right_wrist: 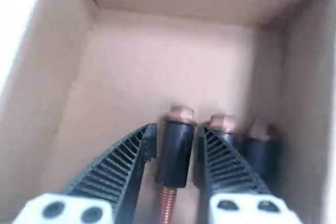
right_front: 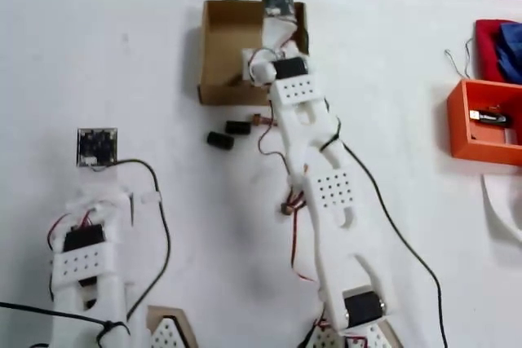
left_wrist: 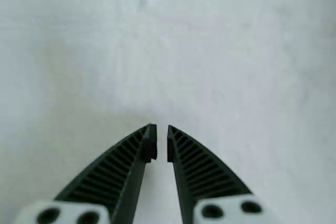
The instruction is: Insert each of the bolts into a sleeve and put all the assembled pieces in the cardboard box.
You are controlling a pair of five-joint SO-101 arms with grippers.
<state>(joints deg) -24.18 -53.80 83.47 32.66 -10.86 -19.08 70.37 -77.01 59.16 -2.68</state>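
Note:
My right gripper (right_wrist: 176,148) is down inside the cardboard box (right_front: 218,55), open around an assembled piece (right_wrist: 175,150), a black sleeve with a copper bolt through it. Two more assembled pieces (right_wrist: 247,140) lie beside it against the box wall. On the table in front of the box lie two loose black sleeves (right_front: 238,127) (right_front: 220,140) and a copper bolt (right_front: 263,120). Another copper bolt (right_front: 289,208) lies next to the right arm. My left gripper (left_wrist: 159,142) is nearly shut with nothing in it, over bare white table at the near left.
An orange tray (right_front: 481,128) holding a small black item stands at the right edge, with red and blue cloth (right_front: 497,46) behind it. Cables (right_front: 163,226) trail from both arms over the white table (right_front: 122,63).

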